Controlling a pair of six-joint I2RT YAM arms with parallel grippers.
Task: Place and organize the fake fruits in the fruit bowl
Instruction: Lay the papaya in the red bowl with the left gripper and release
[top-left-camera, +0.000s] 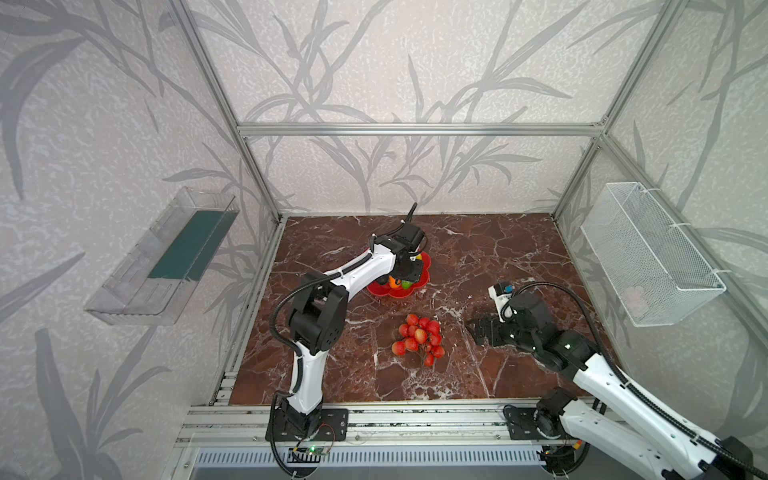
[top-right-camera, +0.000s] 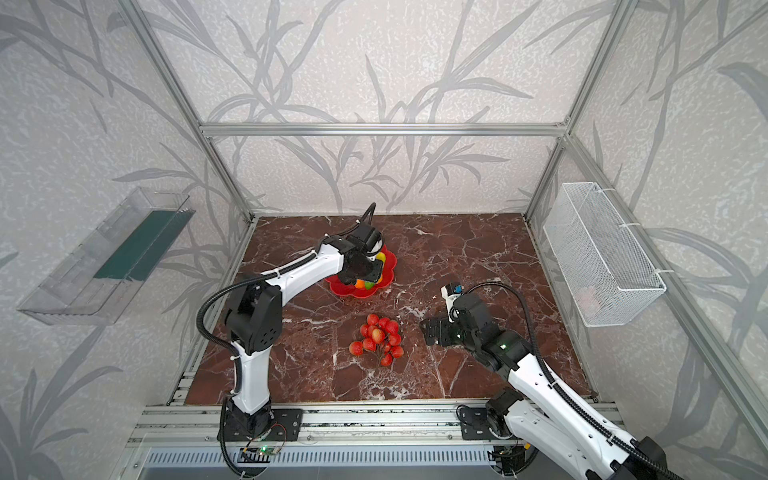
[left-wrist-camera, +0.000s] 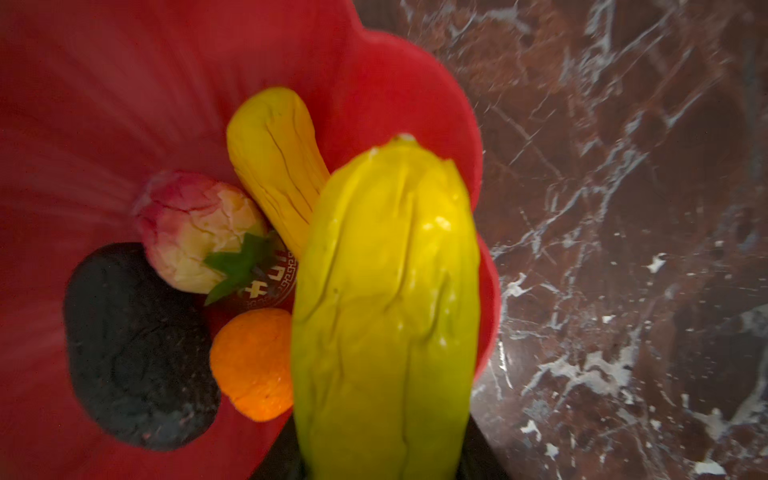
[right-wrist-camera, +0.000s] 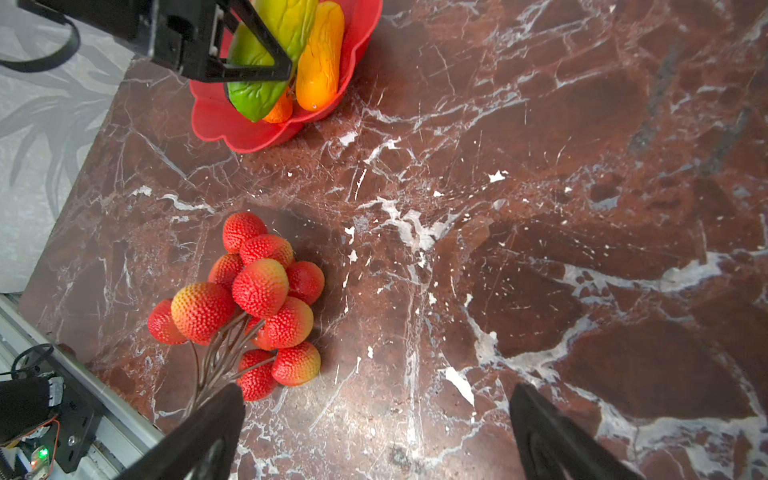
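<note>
1. A clear plastic tray (top-left-camera: 166, 257) hung on the left wall, off the table (top-left-camera: 519, 257).
2. The left pincer (top-left-camera: 403, 277) stood over the fruit bowl (top-left-camera: 392, 293), which sat at the middle of the table towards the back. Its jaws were clamped on the yellow-green mango (left-wrist-camera: 382, 311), held low over the bowl's edge. Whether the mango touched the dish could not be told.
3. Inside the bowl, the dark avocado (left-wrist-camera: 137, 353), red-yellow peach (left-wrist-camera: 191, 232), small orange (left-wrist-camera: 253, 365) and yellow-orange elongated fruit (left-wrist-camera: 274, 166) lay grouped around the gold emblem (left-wrist-camera: 270, 286).
4. The red berry cluster (top-left-camera: 419, 338) lay on the table outside the bowl, nearer the front edge and between the two arms.
5. The right pincer (right-wrist-camera: 376, 388) hung low over the table just right of the cluster. Its jaws were spread wide and held nothing, and in the right wrist view one finger overlapped the cluster's brown stems (right-wrist-camera: 220, 357).
6. A white wire basket (top-left-camera: 648, 257) hung on the right wall.
</note>
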